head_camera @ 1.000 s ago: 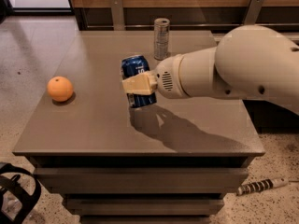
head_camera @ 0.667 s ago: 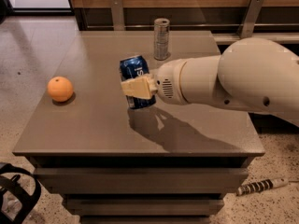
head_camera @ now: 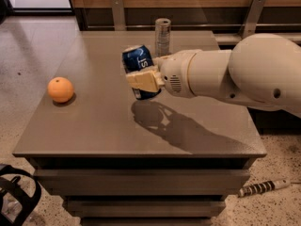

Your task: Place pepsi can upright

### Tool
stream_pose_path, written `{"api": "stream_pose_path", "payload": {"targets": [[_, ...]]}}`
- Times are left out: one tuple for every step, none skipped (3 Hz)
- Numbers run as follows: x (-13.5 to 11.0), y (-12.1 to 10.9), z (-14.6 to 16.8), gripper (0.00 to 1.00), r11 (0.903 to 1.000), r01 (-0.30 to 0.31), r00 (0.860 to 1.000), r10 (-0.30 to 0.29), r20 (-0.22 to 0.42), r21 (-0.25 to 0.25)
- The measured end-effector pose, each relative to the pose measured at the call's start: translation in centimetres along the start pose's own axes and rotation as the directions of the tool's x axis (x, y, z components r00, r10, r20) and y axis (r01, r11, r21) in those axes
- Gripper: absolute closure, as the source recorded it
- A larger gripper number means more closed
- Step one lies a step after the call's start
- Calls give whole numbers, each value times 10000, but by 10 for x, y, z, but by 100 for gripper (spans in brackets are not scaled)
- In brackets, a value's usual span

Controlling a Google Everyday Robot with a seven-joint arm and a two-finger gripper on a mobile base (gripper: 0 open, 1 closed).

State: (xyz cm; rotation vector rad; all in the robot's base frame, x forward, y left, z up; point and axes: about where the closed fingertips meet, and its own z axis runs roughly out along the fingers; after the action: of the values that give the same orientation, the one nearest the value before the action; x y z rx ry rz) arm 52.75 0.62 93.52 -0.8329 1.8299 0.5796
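Note:
The pepsi can is dark blue with white lettering and a silver top. It is held nearly upright, tilted slightly, above the middle of the grey table. My gripper reaches in from the right on a bulky white arm and is shut on the can, one cream finger across its front. The can's bottom hangs above the tabletop, with a shadow below and to the right of it.
An orange sits on the left part of the table. A taller slim silver-grey can stands upright at the back, just behind the gripper. A wooden wall and metal brackets run behind the table. A striped cable lies on the floor at right.
The gripper with the pepsi can has risen slightly and turned a little. The orange and the silver can have not moved.

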Motion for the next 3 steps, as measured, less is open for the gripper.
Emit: {"api": "stream_pose_path", "payload": {"targets": [[0, 0, 0, 100, 10000, -10, 10000, 10, -3, 2], [-2, 0, 3, 100, 9989, 470, 9985, -468, 268, -81], [-7, -11, 10, 100, 9891, 1430, 9855, -1391, 975, -345]]}}
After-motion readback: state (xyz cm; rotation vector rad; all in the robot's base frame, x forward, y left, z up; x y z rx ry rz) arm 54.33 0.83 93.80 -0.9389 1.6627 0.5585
